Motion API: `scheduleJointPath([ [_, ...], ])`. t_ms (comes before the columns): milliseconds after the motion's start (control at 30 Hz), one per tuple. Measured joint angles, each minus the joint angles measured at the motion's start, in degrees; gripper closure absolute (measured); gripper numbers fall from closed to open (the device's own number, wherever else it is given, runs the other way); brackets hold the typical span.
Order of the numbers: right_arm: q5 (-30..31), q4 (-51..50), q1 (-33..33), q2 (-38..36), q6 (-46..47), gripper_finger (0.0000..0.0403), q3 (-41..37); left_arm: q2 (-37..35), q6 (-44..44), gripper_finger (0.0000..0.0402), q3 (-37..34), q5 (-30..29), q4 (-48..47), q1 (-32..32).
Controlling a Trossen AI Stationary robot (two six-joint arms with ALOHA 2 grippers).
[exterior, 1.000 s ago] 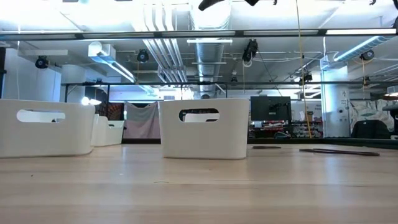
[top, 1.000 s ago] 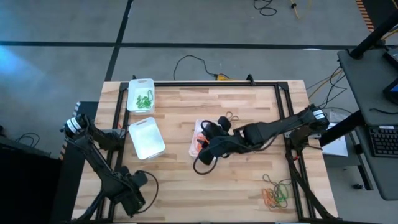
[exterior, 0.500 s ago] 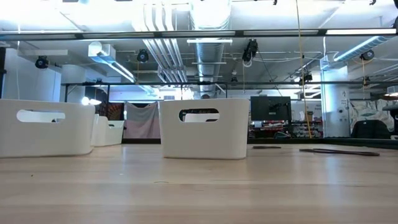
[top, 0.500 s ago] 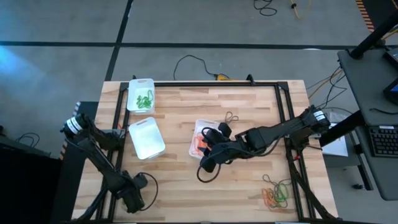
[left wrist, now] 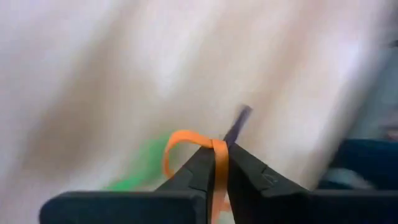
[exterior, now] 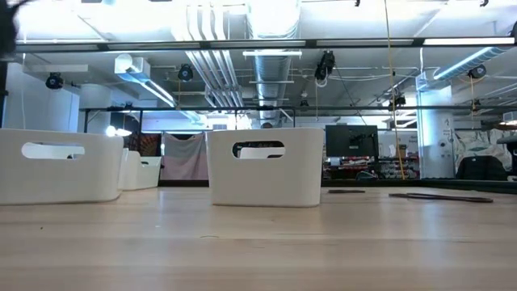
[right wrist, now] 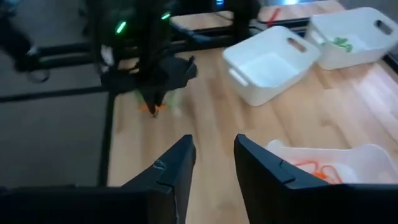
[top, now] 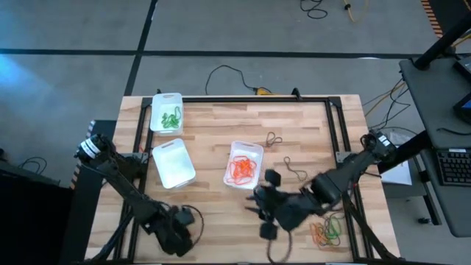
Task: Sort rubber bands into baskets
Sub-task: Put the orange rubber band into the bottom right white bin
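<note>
Three white baskets stand on the wooden table: one with green rubber bands (top: 168,114) at the far left, an empty one (top: 174,163) nearer, and one with orange rubber bands (top: 243,165) in the middle. My left gripper (left wrist: 219,149) is near the table's near left edge (top: 179,230), shut on an orange rubber band (left wrist: 180,140); a green band (left wrist: 140,167) lies beside it. My right gripper (right wrist: 214,155) hangs open above the table, nearer than the orange basket (top: 266,212). Loose orange and green bands (top: 327,228) lie in a pile at the near right. My left gripper pinches the orange rubber band between its two fingertips (left wrist: 205,163), slanting down from above. One strand (left wrist: 219,158) runs between the fingers and the band's loop (left wrist: 174,142) curls out past the tips. Whether the band is clear of the table, I cannot tell.
Two dark bands (top: 274,138) (top: 295,170) lie loose to the right of the orange basket. A black frame (top: 335,129) runs along the table's far, left and right sides. The low view shows the basket walls (exterior: 265,166) (exterior: 60,166) and bare wood in front.
My right gripper has left its place over the orange basket and gone toward the table's near edge, a little to the right; the basket now shows whole. My left gripper has gone toward the table's right along the near edge and tipped downward.
</note>
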Motion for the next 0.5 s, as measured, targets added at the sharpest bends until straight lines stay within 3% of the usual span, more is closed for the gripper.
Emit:
scheduleJointPath([
  [100,0.06,-1.61,2.83,-0.02,1.44,0.0304,-0.28,-0.07,6.51,0.0389,0.62,-6.35,11.29,4.05],
  [233,0.02,-3.01,6.03,0.35,5.34,0.0318,-2.05,1.03,16.86,0.0399,2.00,-15.78,19.63,9.53],
  [500,-0.14,-1.38,10.69,2.86,16.75,0.0329,-11.56,10.31,31.56,0.0399,8.09,-16.60,32.51,17.90],
])
